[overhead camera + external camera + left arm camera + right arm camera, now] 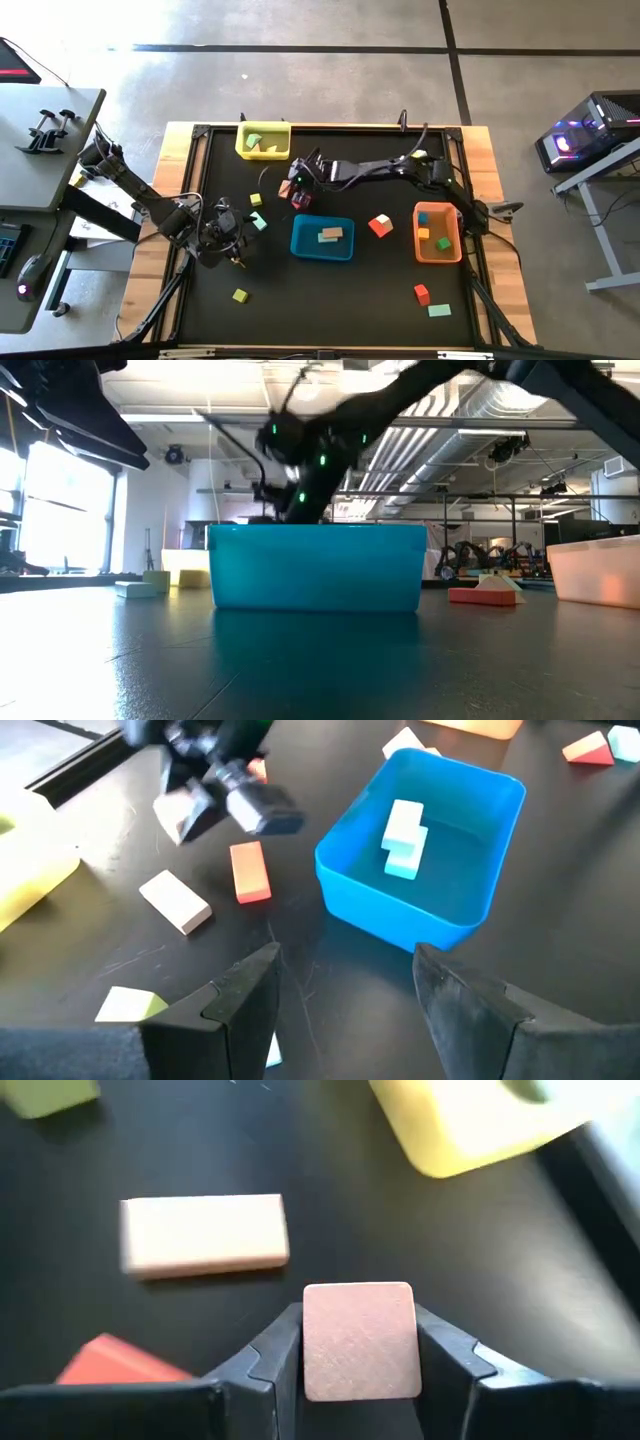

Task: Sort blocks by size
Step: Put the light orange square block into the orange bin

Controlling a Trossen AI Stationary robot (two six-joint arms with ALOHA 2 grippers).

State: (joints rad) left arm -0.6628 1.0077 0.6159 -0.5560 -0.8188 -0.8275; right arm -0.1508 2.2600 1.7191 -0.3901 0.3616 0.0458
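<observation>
Tan sq block [359, 1340], flat-faced.

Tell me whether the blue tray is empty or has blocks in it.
Not empty. The blue tray holds pale blocks stacked one on another, seen in the left wrist view; the high view shows a tan one inside.

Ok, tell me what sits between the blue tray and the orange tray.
High view: one red block on the mat between blue tray and orange tray.

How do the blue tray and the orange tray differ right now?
The blue tray sits mid-table; the orange tray sits toward the right arm's side. The blue tray holds stacked pale blocks; the orange tray holds several small coloured blocks. Both are open rectangular trays, and neither pincer touches them.
</observation>
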